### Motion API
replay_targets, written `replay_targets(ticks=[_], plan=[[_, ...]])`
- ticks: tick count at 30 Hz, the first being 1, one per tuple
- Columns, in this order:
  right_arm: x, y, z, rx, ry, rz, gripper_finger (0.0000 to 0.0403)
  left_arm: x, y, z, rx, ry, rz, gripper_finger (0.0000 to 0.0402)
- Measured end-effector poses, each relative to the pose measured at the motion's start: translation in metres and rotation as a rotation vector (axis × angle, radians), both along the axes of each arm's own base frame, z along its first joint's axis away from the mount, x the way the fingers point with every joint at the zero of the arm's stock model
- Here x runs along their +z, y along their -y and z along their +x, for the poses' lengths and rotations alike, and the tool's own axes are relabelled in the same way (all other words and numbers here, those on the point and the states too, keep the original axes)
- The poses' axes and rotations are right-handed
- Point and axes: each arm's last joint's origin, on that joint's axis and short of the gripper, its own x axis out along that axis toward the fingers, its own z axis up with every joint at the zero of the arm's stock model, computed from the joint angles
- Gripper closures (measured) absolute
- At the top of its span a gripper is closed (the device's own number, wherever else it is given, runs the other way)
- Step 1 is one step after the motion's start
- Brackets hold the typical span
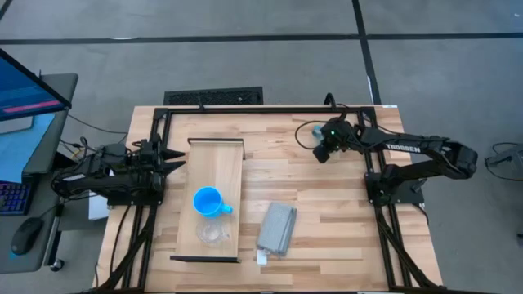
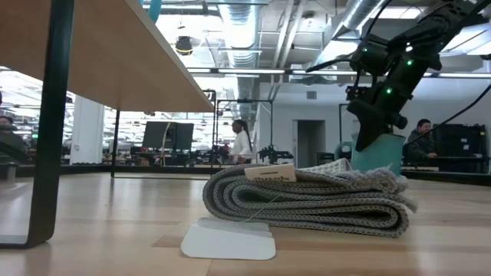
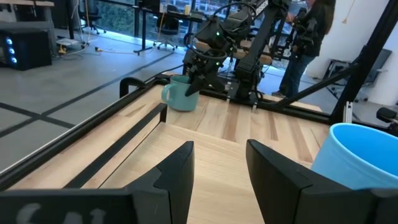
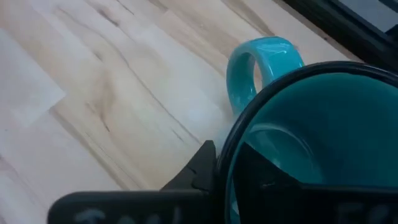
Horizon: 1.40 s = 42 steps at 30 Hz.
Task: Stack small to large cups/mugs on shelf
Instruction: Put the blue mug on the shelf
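The teal mug (image 3: pixel 180 93) stands upright on the tabletop at the far right, its handle (image 4: pixel 249 68) sticking out sideways. My right gripper (image 3: pixel 196 84) reaches down onto its rim, shut on it. On the pale shelf (image 1: pixel 214 163) stand the blue mug (image 1: pixel 207 201) and, nearer the front end, the small clear cup (image 1: pixel 211 233). At the shelf's far left end my left gripper (image 3: pixel 221 168) hovers open with nothing between its fingers. My right gripper holds the teal mug by its rim (image 4: pixel 231 146), next to the handle, with one finger (image 4: pixel 202 165) outside the wall and the other inside the hollow. The fingers slant down from above and from the table's right side. The mug stays upright with its base on the table.
A folded grey cloth (image 1: pixel 276 227) with a white tag (image 2: pixel 229 239) lies right of the shelf, toward the near edge. Black frame rails run along the table's edges. People stand and sit in the room beyond the table.
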Motion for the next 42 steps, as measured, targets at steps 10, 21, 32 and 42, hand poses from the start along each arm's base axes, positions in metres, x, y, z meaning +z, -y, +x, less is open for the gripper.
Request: replay_targets(ticks=[10, 21, 32, 42], plan=[[0.018, 0.01, 0.007, 0.037, 0.095, 0.05, 0.0362, 0.0, 0.0, 0.0, 0.0, 0.0, -0.001, 0.0264], [0.008, 0.006, 0.029, 0.092, 0.09, 0.033, 0.0364, 0.0, 0.0, 0.0, 0.001, 0.001, -0.006, 0.0264], [0.023, 0.011, 0.105, 0.269, 0.114, 0.072, 0.0364, 0.0, 0.0, 0.0, 0.0, 0.0, -0.006, 0.0264], [0.014, 0.005, 0.189, 0.45, 0.018, 0.048, 0.0362, 0.0, 0.0, 0.0, 0.001, -0.003, -0.008, 0.0264]])
